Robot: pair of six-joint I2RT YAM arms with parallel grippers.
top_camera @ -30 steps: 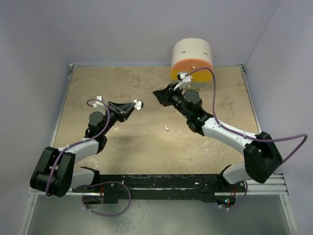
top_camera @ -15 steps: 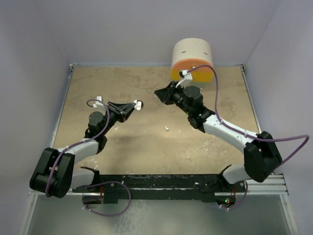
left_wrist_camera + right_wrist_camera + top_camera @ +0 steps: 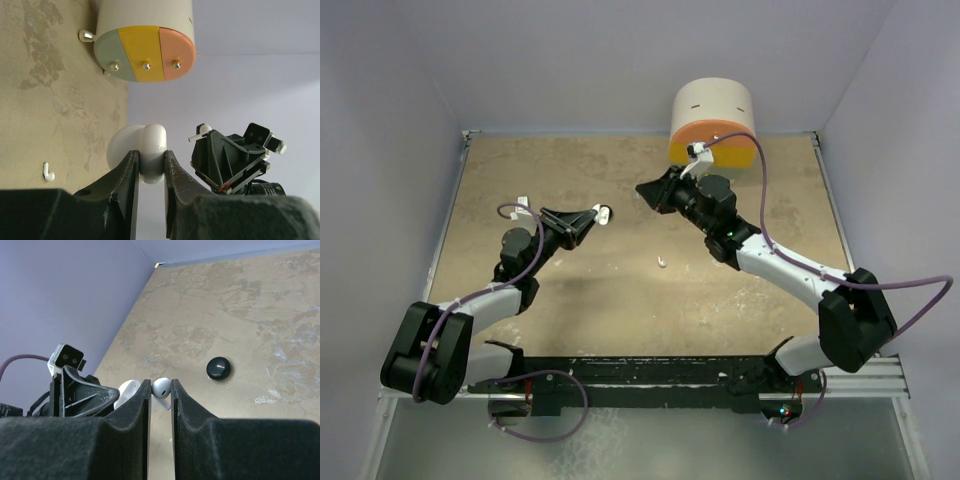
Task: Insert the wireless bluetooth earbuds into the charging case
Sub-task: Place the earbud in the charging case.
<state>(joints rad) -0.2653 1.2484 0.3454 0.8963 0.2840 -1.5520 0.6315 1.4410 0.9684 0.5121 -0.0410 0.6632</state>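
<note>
Step in hand: one earbud was being presented to the case in mid-air; insertion had not yet been made.
Grip, left side: the left tool (image 3: 150, 159) was closed narrow on the charging case (image 3: 152, 142), clamping its lower part above the table (image 3: 570, 170), left of centre.
Case condition: the charging case was white and showed two rounded lobes in the left wrist view, judged to be the body and a lid hinged open. The sockets were not visible.
Grip, right side: the right tool (image 3: 161, 384) was closed narrow on a white earbud (image 3: 161, 389), pinched at the fingertips. The direction of its stem was too small to tell.
Relation: the two tools faced each other above the middle of the table, near but apart. The white earbud did not touch the charging case.
Remaining stock: a second earbud (image 3: 661, 263), also white, lay loose on the table, nearer than the gap between the tools. No black earbuds could be made out.
Bystanders: a black disc (image 3: 218, 368) lay flat on the table. A drum (image 3: 712, 122) with a three-coloured face stood at the far edge.
Next move, judged: it called for closing the gap leftward with the stem lined up on an empty socket. The left tool would hold the case steady, and release would come only once the earbud was seated.
Risk, judged: a slight tilt could jam or drop the earbud.
</note>
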